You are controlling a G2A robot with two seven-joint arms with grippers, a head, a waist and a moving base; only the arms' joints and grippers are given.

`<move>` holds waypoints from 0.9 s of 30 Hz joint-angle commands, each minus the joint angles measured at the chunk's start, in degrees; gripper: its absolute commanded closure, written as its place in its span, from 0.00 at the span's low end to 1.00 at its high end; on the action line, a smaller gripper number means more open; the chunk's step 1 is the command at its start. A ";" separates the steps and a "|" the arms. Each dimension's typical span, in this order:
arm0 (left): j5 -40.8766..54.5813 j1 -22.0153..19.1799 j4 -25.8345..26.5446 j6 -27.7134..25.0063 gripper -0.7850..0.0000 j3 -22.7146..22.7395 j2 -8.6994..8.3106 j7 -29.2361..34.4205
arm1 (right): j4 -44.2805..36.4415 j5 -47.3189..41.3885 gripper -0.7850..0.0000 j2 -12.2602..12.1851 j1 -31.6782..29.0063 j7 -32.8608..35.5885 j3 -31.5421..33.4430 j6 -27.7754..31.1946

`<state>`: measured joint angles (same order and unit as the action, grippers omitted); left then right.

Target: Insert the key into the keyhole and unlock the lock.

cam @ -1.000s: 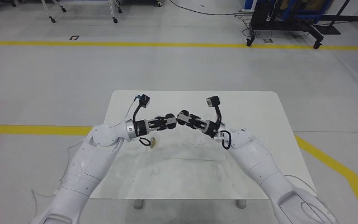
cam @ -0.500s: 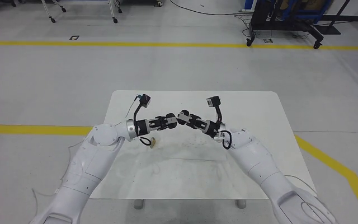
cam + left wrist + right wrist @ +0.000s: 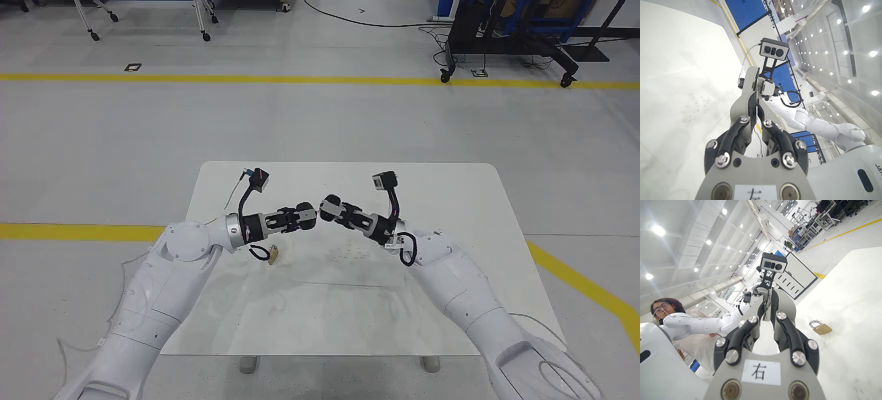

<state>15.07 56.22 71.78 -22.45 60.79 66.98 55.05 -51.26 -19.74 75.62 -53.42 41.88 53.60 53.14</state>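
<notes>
Just under the left arm [image 3: 258, 225], the padlock [image 3: 272, 255] lies partly hidden.

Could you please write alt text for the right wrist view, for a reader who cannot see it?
The right end effector is shut on a small silver key, tip to tip with the left end effector. A brass padlock lies on the white table below.

The top camera looks steeply down from well above the fingers [image 3: 308, 214] onto the whole desk [image 3: 450, 300], while each wrist camera sits close behind its own fingers, facing the other's camera [image 3: 773, 51] over the shared desk.
</notes>
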 commanded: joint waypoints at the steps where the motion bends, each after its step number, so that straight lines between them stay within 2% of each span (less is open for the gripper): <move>1: -0.09 0.07 0.08 0.04 1.00 0.08 -0.04 0.13 | -0.02 0.05 0.86 0.02 -0.05 -0.14 0.04 0.03; 3: -0.17 0.14 0.18 -0.01 1.00 0.22 -0.10 0.20 | -0.08 0.03 0.88 0.04 -0.08 -0.15 0.05 0.04; 6: -0.25 0.28 0.31 -0.04 1.00 0.38 -0.16 0.24 | -0.15 0.11 1.00 0.09 -0.06 -0.08 -0.01 0.01; 25: 0.33 0.10 0.59 0.30 1.00 2.55 -0.70 0.20 | -0.01 0.71 1.00 0.15 -0.46 1.25 -0.33 -0.09; 26: 0.37 0.10 0.62 0.34 0.90 2.58 -0.71 0.17 | -0.04 0.74 1.00 0.15 -0.46 1.38 -0.36 -0.16; 27: 0.53 0.13 0.64 0.34 0.69 2.61 -0.71 0.13 | -0.07 0.80 1.00 0.15 -0.45 1.54 -0.41 -0.22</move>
<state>15.50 56.32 72.41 -22.11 63.39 66.27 55.21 -51.31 -18.98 75.77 -53.88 43.30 53.23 52.96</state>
